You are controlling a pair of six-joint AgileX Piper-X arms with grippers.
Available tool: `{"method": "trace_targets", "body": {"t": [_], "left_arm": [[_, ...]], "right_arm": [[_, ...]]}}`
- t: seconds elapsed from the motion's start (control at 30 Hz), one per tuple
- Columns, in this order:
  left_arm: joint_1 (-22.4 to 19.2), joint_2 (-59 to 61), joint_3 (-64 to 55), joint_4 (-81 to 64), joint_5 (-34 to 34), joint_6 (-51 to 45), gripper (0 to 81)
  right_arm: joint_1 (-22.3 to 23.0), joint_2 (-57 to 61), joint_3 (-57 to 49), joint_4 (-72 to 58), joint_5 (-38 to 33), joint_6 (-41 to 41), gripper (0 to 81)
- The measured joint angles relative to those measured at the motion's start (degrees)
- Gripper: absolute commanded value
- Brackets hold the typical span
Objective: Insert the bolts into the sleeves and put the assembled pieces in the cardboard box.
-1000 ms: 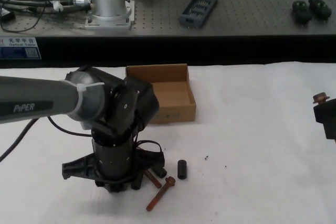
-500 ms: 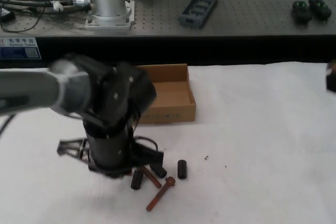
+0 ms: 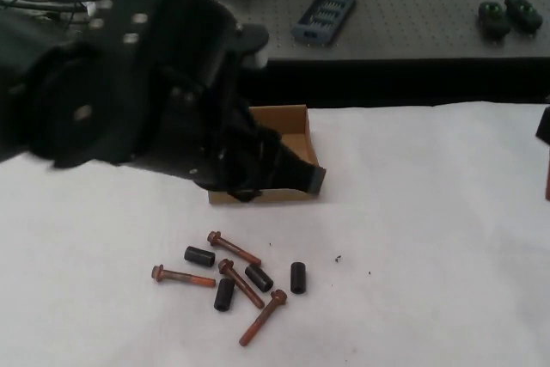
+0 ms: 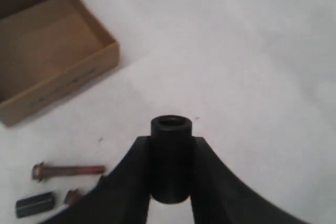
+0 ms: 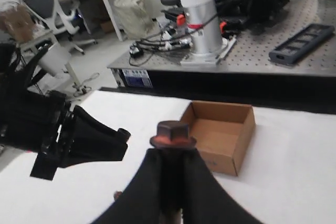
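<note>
Basically, nothing is looking assembled yet. The short black cylindrical sleeve [image 4: 170,169] is sitting upright, bore facing the camera, and the left end effector [image 4: 170,144] is clamping it between both fingers, above the white-covered tabletop [image 4: 252,51]. The rust-coloured hex-head bolt [image 5: 172,134] is standing head-up in the right end effector [image 5: 170,156], which is gripping it by the shank.

The two held parts are hanging well apart, so I'm judging the insertion as not yet started; bolt tip and sleeve bore are going to need lining up first.

The open brown cardboard box [image 5: 231,156] is showing bare floor in both wrist views, so I'm reading zero pieces delivered.

On the tabletop, just in front of the box, the loose stock is lying in a cluster: four bolts [image 3: 234,247] [image 3: 183,277] [image 3: 241,283] [image 3: 262,318] and four sleeves [image 3: 199,256] [image 3: 224,293] [image 3: 259,278] [image 3: 297,278], none mated. So I'm counting five pairs to go, including the held one.
</note>
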Motion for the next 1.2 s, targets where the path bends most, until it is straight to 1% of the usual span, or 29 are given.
{"method": "trace_targets", "body": {"t": [0.1, 0.13, 0.17, 0.23, 0.27, 0.3, 0.33, 0.47, 0.5, 0.53, 0.57, 0.6, 0.73, 0.8, 0.87, 1.07, 1.2], "left_arm": [[-0.41, -6.22, 5.33, -5.71, 4.63, -0.01, 0.6], [-0.38, -8.58, 7.69, -7.36, 6.36, -0.16, 0.6], [-0.38, -10.84, 10.18, -9.09, 8.05, -0.26, 0.6], [-0.38, -14.95, 15.68, -12.95, 11.58, -0.44, 0.6], [-0.55, -18.99, 20.49, -17.21, 14.69, -0.44, 0.6], [-0.77, -20.8, 23.01, -20.21, 16.35, -0.44, 0.6], [-1.44, -23.7, 27.16, -26.87, 18.57, -0.44, 0.6], [-4.3, -27.16, 33.66, -35.84, 20.08, -0.44, 0.6], [-5.1, -27.23, 34.96, -36.86, 20.13, -0.44, 0.6], [-5.8, -27.21, 36.1, -37.25, 20.1, -0.44, 0.6], [-6.4, -27.21, 37.16, -37.26, 20.21, -0.44, 0.6], [-6.95, -27.21, 38.06, -37.26, 20.17, -0.44, 0.6], [-8.57, -27.21, 39.67, -37.51, 20.17, -1.31, 0.6], [-9.08, -27.21, 39.69, -39.24, 20.24, -1.29, 0.6], [-9.35, -27.21, 39.69, -40.81, 20.24, -0.82, 0.6], [-9.41, -27.21, 39.69, -46.33, 22.71, 2.61, 0.6], [-9.41, -26.69, 39.69, -48.02, 26.59, 2.97, 0.6]], "right_arm": [[0.0, -0.93, 0.0, -2.68, -2.58, 0.38, 0.9], [0.0, -0.96, 0.0, -4.18, -5.47, 0.37, 0.9], [0.0, -0.96, 0.0, -4.26, -5.47, 0.37, 0.9], [0.0, -0.69, 0.0, -5.4, -8.66, 0.56, 0.9], [0.0, -0.65, 0.0, -5.51, -8.66, 0.57, 0.9], [0.0, -0.4, 0.0, -6.1, -9.94, 0.84, 0.9], [0.11, -0.06, 0.0, -6.99, -11.69, 1.35, 0.9], [1.32, 2.79, 0.0, -11.8, -18.23, 3.84, 0.9], [2.64, 4.49, 0.0, -14.48, -20.39, 4.16, 1.1], [3.49, 5.42, 0.0, -15.99, -21.09, 4.27, 1.1], [5.29, 7.37, 0.11, -19.16, -22.02, 4.25, 1.1], [5.46, 7.37, 0.11, -19.16, -22.05, 4.37, 1.1], [9.62, 9.79, 0.08, -23.9, -22.18, 3.74, 1.1], [12.81, 10.0, 0.08, -24.92, -20.38, 2.76, 1.1], [14.4, 10.0, 0.08, -25.33, -18.77, 1.24, 1.1], [17.1, 10.0, 2.6, -27.93, -17.86, -5.27, 1.1], [18.4, 10.13, 6.11, -31.3, -17.54, -6.3, 1.1]]}}
